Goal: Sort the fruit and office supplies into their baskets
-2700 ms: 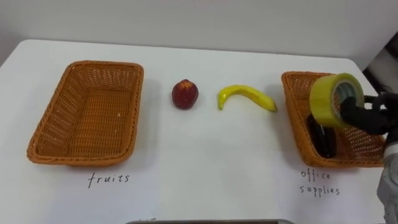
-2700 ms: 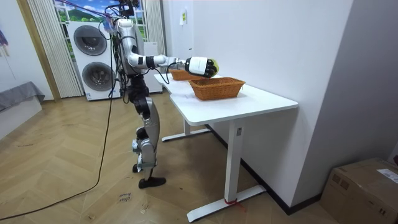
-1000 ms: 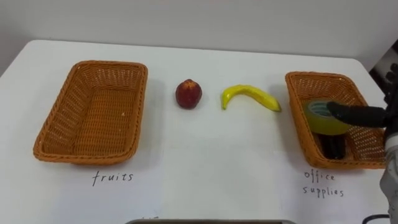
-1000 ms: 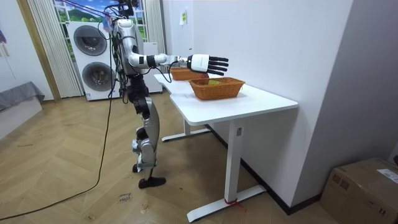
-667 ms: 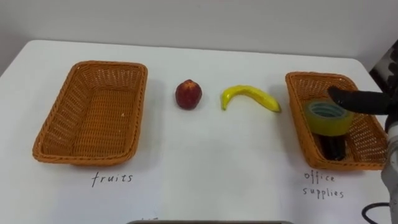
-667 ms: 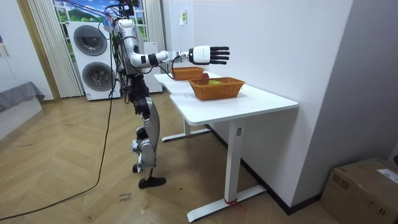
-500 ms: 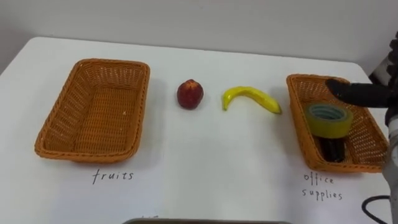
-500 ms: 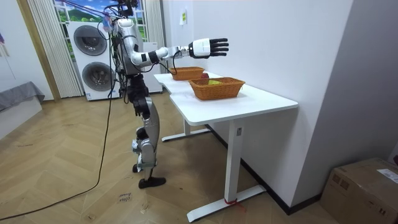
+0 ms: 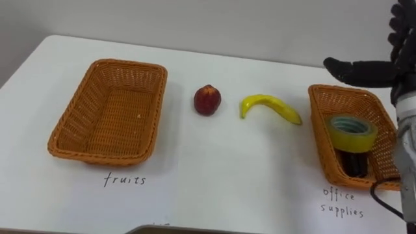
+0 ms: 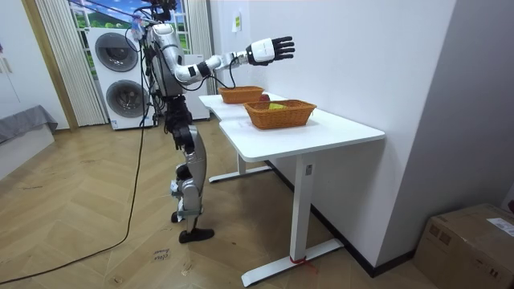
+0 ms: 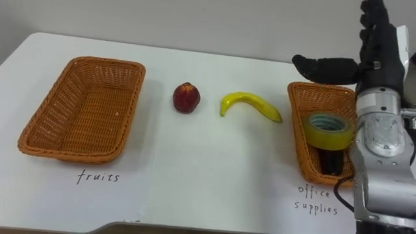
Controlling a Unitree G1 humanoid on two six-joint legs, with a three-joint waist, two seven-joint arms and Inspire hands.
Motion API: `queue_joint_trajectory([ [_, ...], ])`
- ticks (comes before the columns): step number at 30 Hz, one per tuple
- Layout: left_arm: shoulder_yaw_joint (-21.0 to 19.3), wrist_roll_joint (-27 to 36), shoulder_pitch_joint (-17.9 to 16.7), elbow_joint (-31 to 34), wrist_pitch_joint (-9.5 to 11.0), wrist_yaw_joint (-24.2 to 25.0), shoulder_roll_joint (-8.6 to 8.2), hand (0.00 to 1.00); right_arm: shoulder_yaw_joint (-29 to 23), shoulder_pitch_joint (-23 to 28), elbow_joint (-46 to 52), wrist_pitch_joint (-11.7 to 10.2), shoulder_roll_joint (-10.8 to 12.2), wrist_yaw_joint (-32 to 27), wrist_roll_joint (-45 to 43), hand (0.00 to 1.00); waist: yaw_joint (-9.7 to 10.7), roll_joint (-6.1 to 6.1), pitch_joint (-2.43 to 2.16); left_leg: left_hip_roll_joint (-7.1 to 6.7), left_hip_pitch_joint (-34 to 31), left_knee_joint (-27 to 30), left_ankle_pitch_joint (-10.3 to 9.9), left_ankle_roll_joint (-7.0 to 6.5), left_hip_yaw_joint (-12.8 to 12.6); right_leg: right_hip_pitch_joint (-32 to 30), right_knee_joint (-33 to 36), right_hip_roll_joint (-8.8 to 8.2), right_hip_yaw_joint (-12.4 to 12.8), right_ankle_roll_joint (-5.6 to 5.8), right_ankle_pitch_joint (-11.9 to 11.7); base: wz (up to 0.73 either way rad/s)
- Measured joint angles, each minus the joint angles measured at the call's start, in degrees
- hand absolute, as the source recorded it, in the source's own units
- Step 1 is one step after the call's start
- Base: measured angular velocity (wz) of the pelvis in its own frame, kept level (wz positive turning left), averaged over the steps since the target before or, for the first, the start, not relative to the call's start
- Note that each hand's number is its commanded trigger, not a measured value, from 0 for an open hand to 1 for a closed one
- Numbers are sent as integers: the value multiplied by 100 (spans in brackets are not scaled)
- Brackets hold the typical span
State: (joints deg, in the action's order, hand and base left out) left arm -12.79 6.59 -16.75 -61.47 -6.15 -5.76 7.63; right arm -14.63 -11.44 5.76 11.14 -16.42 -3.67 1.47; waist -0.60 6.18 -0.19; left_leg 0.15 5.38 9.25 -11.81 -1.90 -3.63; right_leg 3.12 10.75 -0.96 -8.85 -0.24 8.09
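while the robot stands at the long side of the white table (image 9: 214,162), its right hand (image 11: 378,55) is up in the air above the right basket (image 9: 320,133). the fingers (image 11: 372,23) of that hand are straight and spread out and the thumb sticks out to the side, so the hand is open and holds nothing. it does not touch the basket.

the yellow tape roll (image 9: 354,132) lies inside the right basket. it rests on top of a dark thing (image 9: 354,166) that is also in there, but i cannot tell what that dark thing is.

the banana (image 9: 270,106) lies on the table just to the left of the right basket, near it but not touching. the red fruit (image 9: 207,100) sits on the table left of the banana, close to the left basket (image 9: 107,110). both fruits are between the two baskets.

some hand writing (image 9: 125,179) is on the table in front of each basket.

from across the room, the robot's right arm reaches out high over the table with its hand (image 10: 269,50) open. two washing machines (image 10: 120,80) stand behind the robot.
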Motion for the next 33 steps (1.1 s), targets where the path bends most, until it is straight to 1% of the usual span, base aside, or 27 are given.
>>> queue_joint_trajectory([
  [3, -15, -64, -28, -50, -11, 26, 1, 0, 11, -48, 0, 3, -34, 219, -352, 0, -94, 9, 5, 0, -2, 14, 0, 1, -3, -4, 3, 2, -1, -1, 0, 0],
  [5, -31, -129, -34, -50, -25, 33, 5, 0, 29, -57, -1, 17, -90, 388, -590, 0, -145, 36, -8, -4, -23, 33, 0, 1, 39, -3, 3, -5, -31, -1, 0, 9],
  [6, -30, -182, -34, -49, -35, 47, 17, 0, 81, -69, -1, 21, -148, 467, -733, 0, -147, 44, -6, -10, -57, 51, 1, 1, 87, -4, -1, -17, -79, -1, 0, 13],
  [7, -28, -185, -33, -48, -40, 52, 23, 0, 119, -76, -2, 21, -181, 504, -810, 0, -156, 56, -7, -12, -63, 55, 2, 1, 83, -11, 1, -17, -79, -1, 0, 8],
  [8, -28, -188, -38, -48, -59, 59, 33, 0, 219, -97, -5, 21, -239, 555, -921, 0, -205, 77, -13, -12, -67, 57, 3, 2, 81, -15, 1, -14, -77, -1, 0, 0],
  [10, -27, -223, -28, -47, -79, 88, 80, 0, 309, -98, -5, 21, -245, 650, -1139, 0, -293, 120, -7, -15, -68, 60, 5, 6, 86, -11, 0, -6, -81, -2, 1, 0],
  [13, -28, -227, -39, -87, -86, 95, 131, 0, 512, -98, -6, 20, -295, 763, -1257, 0, -321, 195, 17, -32, -78, 59, 7, 8, 110, -6, -1, -6, -99, -2, 1, 4],
  [14, -28, -227, -39, -96, -86, 94, 140, 0, 548, -98, -6, 20, -311, 784, -1266, 0, -327, 202, 22, -33, -80, 59, 7, 8, 113, -7, -2, -8, -102, -2, 1, 4],
  [16, -26, -246, -48, -104, -91, 94, 168, 0, 660, -98, -6, 20, -381, 872, -1276, 0, -330, 230, 22, -42, -82, 52, 7, 6, 132, -5, -1, -17, -127, -2, 1, 4],
  [20, -27, -326, -33, -102, -88, 87, 219, 0, 688, -98, -6, 20, -384, 892, -1306, 0, -352, 270, 23, -40, -95, 47, 6, 6, 136, -10, -4, -20, -165, -2, 0, 2],
  [22, -24, -475, -28, -139, -87, 96, 256, 0, 689, -98, -17, 20, -436, 979, -1303, 0, -396, 300, 29, -35, -112, 50, 5, 7, 125, -21, -15, -11, -164, -4, -2, 0],
  [28, -26, -630, -24, -210, -110, 187, 320, 0, 719, -97, -100, 20, -609, 1212, -1308, 0, -433, 313, 30, -15, -126, 52, 5, 13, 118, -25, -19, 4, -180, -8, -4, 0],
  [33, -25, -628, 160, -286, -130, 299, 417, 0, 734, -98, -365, 19, -615, 1405, -1454, 0, -460, 343, 44, -4, -193, 114, 6, 18, 141, -43, -20, 2, -212, -21, -12, 4],
])
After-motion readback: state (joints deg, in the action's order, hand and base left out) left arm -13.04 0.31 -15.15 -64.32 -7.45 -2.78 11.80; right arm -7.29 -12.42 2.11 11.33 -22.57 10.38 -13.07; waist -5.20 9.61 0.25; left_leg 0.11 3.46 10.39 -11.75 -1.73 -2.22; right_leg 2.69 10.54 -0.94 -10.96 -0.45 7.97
